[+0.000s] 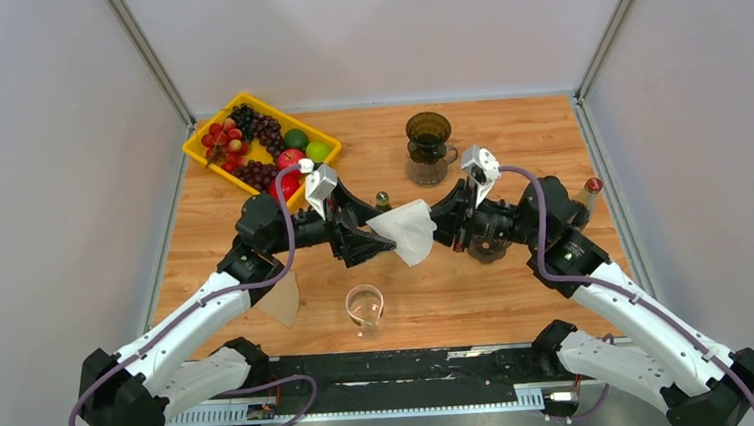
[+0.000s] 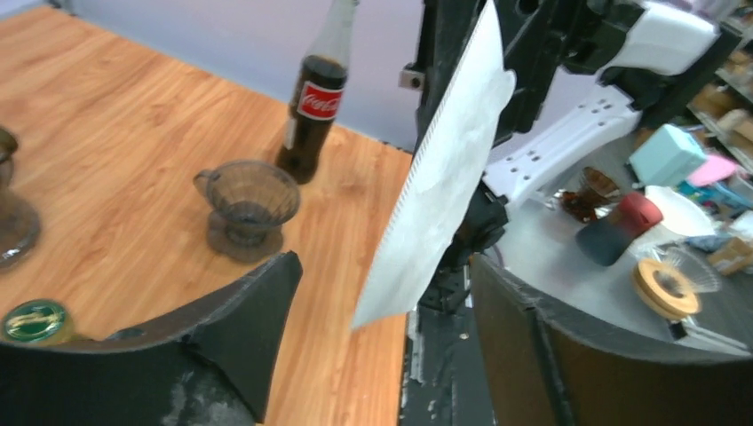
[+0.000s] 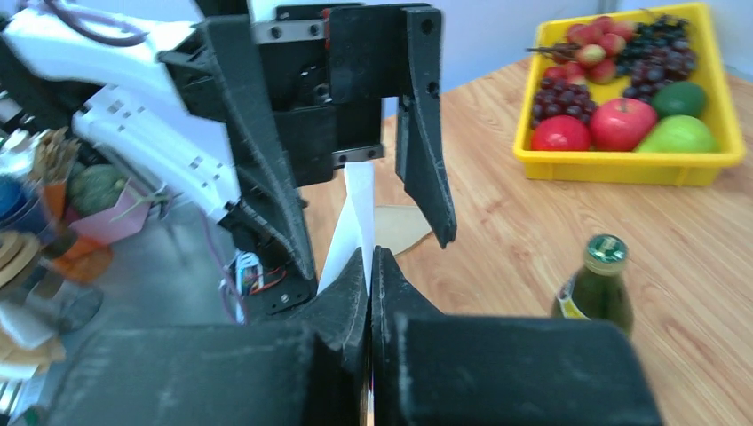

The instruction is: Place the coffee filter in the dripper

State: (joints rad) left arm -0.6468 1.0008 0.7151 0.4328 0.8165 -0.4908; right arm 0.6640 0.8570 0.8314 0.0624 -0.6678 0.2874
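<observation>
Coffee filter: white, folded flat, up off the table between the two arms near the middle. Edge-on in the right wrist view, a broad sheet in the left wrist view.

Right gripper: fingers pressed together, pinching the filter's edge. White paper rises out of the nip.

Left gripper: jaws wide, one finger either side of the filter. Cannot tell whether either finger touches the paper.

Dripper: dark, seated on a glass server at the far side of the table, well apart from the filter. Second dripper: smoky, upright on the wood beside a cola bottle, partly under the right arm in the top view. Neither has a filter in it.

Also on the table: a green-capped bottle just beyond the grippers, a tan filter lying flat by the left arm, a clear glass nearer the bases, and a yellow tray of fruit at far left.
</observation>
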